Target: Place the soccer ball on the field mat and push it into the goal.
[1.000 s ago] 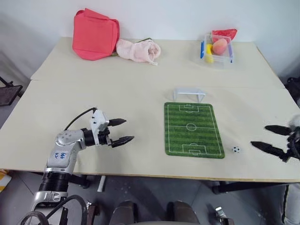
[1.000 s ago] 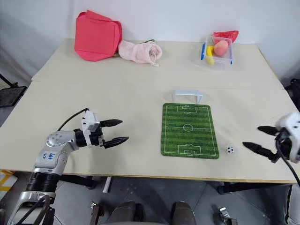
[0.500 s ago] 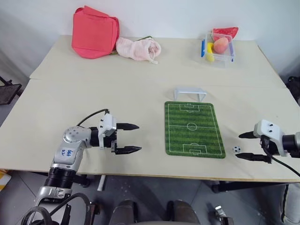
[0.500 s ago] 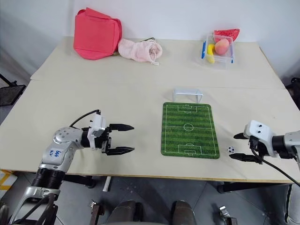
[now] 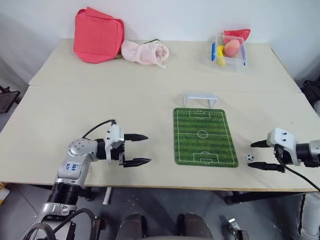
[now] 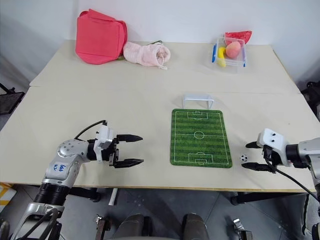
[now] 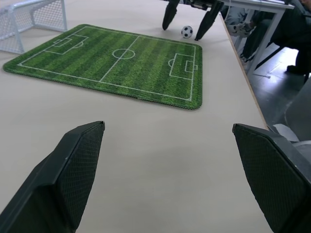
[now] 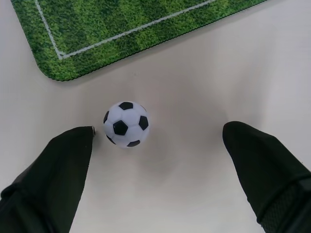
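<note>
One second on, your right tool (image 5: 262, 155) has dropped in, fingers apart around the soccer ball (image 5: 250, 157), lower right, on the tabletop (image 5: 125, 95) beside the field mat (image 5: 204, 136). Close next. Left tool (image 5: 138, 149) spread, empty.

No readable text, label or number anywhere except the blue handwritten marking on the left arm.

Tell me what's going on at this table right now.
A two-armed robot is setting up a tabletop soccer game. Its right gripper is open around the soccer ball, which lies on the table just off the field mat. The goal stands at the mat's far end. The left gripper hovers open, apart from the mat.
</note>
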Robot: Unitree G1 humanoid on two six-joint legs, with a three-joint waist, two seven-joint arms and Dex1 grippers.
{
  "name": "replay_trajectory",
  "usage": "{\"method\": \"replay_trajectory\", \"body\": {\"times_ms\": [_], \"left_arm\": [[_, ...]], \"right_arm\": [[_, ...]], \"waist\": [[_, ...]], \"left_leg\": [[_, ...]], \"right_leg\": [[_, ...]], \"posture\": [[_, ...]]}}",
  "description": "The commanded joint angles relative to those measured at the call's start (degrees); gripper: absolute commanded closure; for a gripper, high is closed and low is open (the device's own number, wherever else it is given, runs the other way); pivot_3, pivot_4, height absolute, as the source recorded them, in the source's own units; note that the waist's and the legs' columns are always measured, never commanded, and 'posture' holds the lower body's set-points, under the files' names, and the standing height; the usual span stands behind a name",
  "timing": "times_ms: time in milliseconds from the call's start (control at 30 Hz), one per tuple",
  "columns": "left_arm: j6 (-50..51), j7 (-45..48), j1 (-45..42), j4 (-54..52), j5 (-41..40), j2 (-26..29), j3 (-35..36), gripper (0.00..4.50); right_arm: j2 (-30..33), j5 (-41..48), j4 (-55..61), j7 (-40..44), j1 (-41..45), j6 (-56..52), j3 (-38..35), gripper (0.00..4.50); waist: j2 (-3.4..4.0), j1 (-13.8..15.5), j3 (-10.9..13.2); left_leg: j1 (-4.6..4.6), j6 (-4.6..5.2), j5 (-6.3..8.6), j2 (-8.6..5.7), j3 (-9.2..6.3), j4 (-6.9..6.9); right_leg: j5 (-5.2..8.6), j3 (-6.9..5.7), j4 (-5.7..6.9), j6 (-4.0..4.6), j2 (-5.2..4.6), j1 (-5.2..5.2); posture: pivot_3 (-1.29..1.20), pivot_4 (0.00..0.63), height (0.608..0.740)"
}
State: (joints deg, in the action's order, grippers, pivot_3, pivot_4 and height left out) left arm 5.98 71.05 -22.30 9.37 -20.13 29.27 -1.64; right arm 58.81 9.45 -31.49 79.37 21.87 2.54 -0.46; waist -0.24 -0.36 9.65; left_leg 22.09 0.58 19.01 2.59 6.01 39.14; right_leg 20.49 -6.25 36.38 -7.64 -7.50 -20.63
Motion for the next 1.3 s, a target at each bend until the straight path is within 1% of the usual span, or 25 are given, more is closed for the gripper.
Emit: {"method": "replay_trajectory", "body": {"times_ms": [33, 133, 167, 267, 300, 400, 467, 633, 700, 767, 867, 967, 1067, 1300], "left_arm": [[-1.22, -0.33, -0.60, -0.84, -0.49, -0.37, 0.01, 0.00], [-1.66, -0.58, -0.67, -0.39, -0.31, -0.64, -0.15, 0.00], [-1.84, -0.70, -0.76, -0.17, -0.21, -0.77, -0.19, 0.00], [-2.20, -1.04, -0.93, 0.22, 0.00, -1.11, -0.20, 0.00], [-2.29, -1.18, -0.89, 0.19, 0.06, -1.24, -0.20, 0.00], [-2.76, -1.26, -0.84, 0.57, 0.15, -1.55, -0.20, 0.00], [-3.14, -1.18, -0.82, 0.82, 0.03, -1.79, -0.19, 0.00], [-3.77, -0.32, -0.91, 1.73, -0.97, -2.95, -0.17, 0.00], [-5.00, 0.42, -1.38, 3.10, -0.74, -3.76, -0.61, 0.00], [-5.89, 0.81, -2.04, 4.31, -0.67, -4.97, -0.94, 0.00], [-7.37, 1.46, -3.32, 6.24, -0.46, -6.42, -1.40, 0.00], [-8.63, 2.14, -4.09, 7.51, 0.10, -7.22, -2.11, 0.00], [-9.82, 2.66, -4.36, 7.86, 0.21, -7.64, -2.55, 0.00], [-9.84, 2.69, -3.70, 7.00, 0.09, -7.26, -2.76, 0.00]], "right_arm": [[-1.20, 0.31, 0.53, 0.01, -0.11, 0.70, -0.38, 1.24], [-1.76, 0.63, 0.89, -0.27, -0.07, 0.81, -0.66, 2.21], [-1.88, 0.74, 1.05, -0.38, -0.05, 0.69, -0.77, 2.43], [-1.91, 1.35, 1.83, -0.82, -0.38, 0.20, -1.38, 3.46], [-1.78, 1.68, 2.30, -1.01, -0.71, -0.04, -1.77, 3.65], [-1.24, 3.91, 6.47, -2.49, -1.91, -2.85, -4.32, 3.65], [-0.58, 5.35, 11.23, -3.43, -3.09, -5.78, -5.86, 3.65], [1.89, 6.76, 26.85, -7.91, -4.28, -20.22, -6.89, 3.65], [0.88, 8.64, 33.92, -9.34, -4.01, -23.48, -6.81, 3.65], [0.54, 9.69, 41.50, -9.85, -3.43, -28.66, -3.69, 3.65], [-1.73, 9.68, 47.65, -10.73, -2.07, -31.44, 1.31, 3.65], [-3.97, 7.81, 48.93, -11.89, -0.46, -32.13, 5.53, 3.65], [-5.25, 6.44, 47.30, -11.96, 0.48, -31.09, 8.17, 3.65], [-6.37, 4.38, 42.26, -10.86, 0.76, -27.90, 10.88, 3.65]], "waist": [[-0.01, -0.12, 0.01], [-0.01, -0.14, 0.01], [-0.02, -0.14, 0.01], [-0.02, -0.13, 0.01], [-0.02, -0.11, 0.01], [-0.01, -0.03, 0.02], [0.05, 0.13, 0.05], [0.08, 0.35, 0.07], [0.07, 0.42, 0.07], [0.08, 0.48, 0.07], [0.05, 0.47, 0.08], [0.04, 0.45, 0.09], [0.03, 0.44, 0.09], [0.01, 0.38, 0.11]], "left_leg": [[0.00, 0.00, 0.00, 0.00, 0.01, 0.01], [-0.02, 0.00, 0.00, 0.01, 0.01, 0.01], [-0.02, 0.00, 0.00, 0.01, 0.01, 0.02], [-0.02, 0.00, 0.00, 0.01, 0.02, 0.03], [-0.02, 0.00, 0.00, 0.01, 0.01, 0.03], [-0.02, 0.00, 0.00, 0.00, 0.01, 0.03], [0.00, 0.00, 0.00, 0.00, 0.01, 0.03], [0.02, 0.00, 0.00, -0.03, -0.01, 0.03], [0.05, 0.00, 0.00, -0.03, -0.04, 0.03], [0.07, 0.00, 0.00, -0.05, -0.05, 0.03], [0.08, 0.00, 0.00, -0.07, -0.09, 0.03], [0.09, 0.00, 0.00, -0.12, -0.10, 0.03], [0.12, 0.01, 0.00, -0.37, -0.11, 0.02], [0.13, 0.01, 0.01, -0.43, -0.23, 0.02]], "right_leg": [[0.00, 0.00, 0.01, 0.00, 0.00, 0.00], [0.00, 0.02, 0.04, 0.00, 0.00, 0.00], [0.00, 0.02, 0.04, 0.00, 0.00, 0.00], [0.00, 0.03, 0.04, 0.00, 0.00, 0.00], [0.00, 0.03, 0.05, 0.00, -0.01, 0.00], [0.00, 0.03, 0.07, 0.00, -0.01, -0.02], [0.00, 0.04, 0.08, 0.00, -0.03, -0.03], [0.00, 0.04, 0.10, 0.00, -0.04, -0.06], [0.00, 0.02, 0.10, 0.00, -0.05, -0.07], [0.00, 0.00, 0.09, 0.00, -0.06, -0.07], [0.00, -0.01, 0.08, 0.00, -0.05, -0.07], [0.00, -0.02, 0.07, 0.00, -0.06, -0.06], [0.00, -0.02, 0.08, 0.00, -0.09, -0.09], [0.00, -0.12, 0.08, 0.00, -0.12, -0.06]], "posture": [[0.00, 0.150, 0.740], [0.00, 0.150, 0.740], [0.00, 0.150, 0.740], [0.00, 0.150, 0.740], [0.00, 0.150, 0.740], [0.00, 0.150, 0.740], [0.00, 0.150, 0.740], [0.00, 0.150, 0.740], [0.00, 0.150, 0.740], [0.00, 0.150, 0.740], [0.00, 0.150, 0.740], [0.00, 0.150, 0.740], [0.00, 0.150, 0.740], [0.00, 0.150, 0.740]]}}
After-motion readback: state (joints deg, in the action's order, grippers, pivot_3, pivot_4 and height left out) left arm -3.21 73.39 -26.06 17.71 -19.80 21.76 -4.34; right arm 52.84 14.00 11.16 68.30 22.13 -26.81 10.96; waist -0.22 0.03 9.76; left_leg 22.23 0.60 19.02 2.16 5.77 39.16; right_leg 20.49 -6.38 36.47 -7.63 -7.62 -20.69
